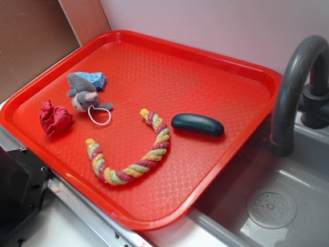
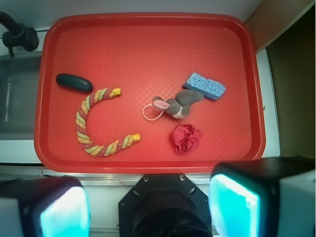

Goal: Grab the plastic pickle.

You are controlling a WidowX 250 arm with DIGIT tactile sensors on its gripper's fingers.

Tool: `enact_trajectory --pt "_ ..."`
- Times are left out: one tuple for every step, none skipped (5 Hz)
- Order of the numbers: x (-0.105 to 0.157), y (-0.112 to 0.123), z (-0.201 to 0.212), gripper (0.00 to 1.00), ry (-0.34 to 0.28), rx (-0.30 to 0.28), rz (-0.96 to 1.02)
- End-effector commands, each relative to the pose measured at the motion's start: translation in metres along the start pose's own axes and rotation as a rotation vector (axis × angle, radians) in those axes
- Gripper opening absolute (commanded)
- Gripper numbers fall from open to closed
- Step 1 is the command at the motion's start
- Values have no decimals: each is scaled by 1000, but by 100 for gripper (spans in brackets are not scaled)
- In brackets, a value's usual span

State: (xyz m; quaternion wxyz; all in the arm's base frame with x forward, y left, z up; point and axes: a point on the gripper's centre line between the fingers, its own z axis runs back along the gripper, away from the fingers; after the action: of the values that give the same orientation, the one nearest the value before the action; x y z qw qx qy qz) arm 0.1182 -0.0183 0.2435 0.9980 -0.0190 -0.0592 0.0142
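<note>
The plastic pickle (image 1: 197,124) (image 2: 74,82) is a dark teal-green glossy oblong lying flat on the red tray (image 1: 216,72) (image 2: 148,39), near the tray's sink-side edge. A curved multicoloured braided rope (image 1: 131,154) (image 2: 96,123) lies right beside it, one end close to the pickle. My gripper (image 2: 148,207) hangs high above the tray's near edge, far from the pickle. It is open, its two cyan pads wide apart with nothing between them. In the exterior view the gripper is out of frame; only a black part of the robot (image 1: 20,180) shows at lower left.
On the tray also lie a grey mouse toy (image 1: 85,95) (image 2: 174,104), a blue sponge (image 1: 95,80) (image 2: 205,85) and a crumpled red cloth (image 1: 54,117) (image 2: 186,138). A grey sink (image 1: 277,206) with a dark faucet (image 1: 295,77) (image 2: 19,34) borders the tray beside the pickle.
</note>
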Motion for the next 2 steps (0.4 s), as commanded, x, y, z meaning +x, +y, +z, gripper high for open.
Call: enact_trajectory --pt "0 0 0 100 0 0 0" --pt "13 -1 -8 100 -37 4 -106"
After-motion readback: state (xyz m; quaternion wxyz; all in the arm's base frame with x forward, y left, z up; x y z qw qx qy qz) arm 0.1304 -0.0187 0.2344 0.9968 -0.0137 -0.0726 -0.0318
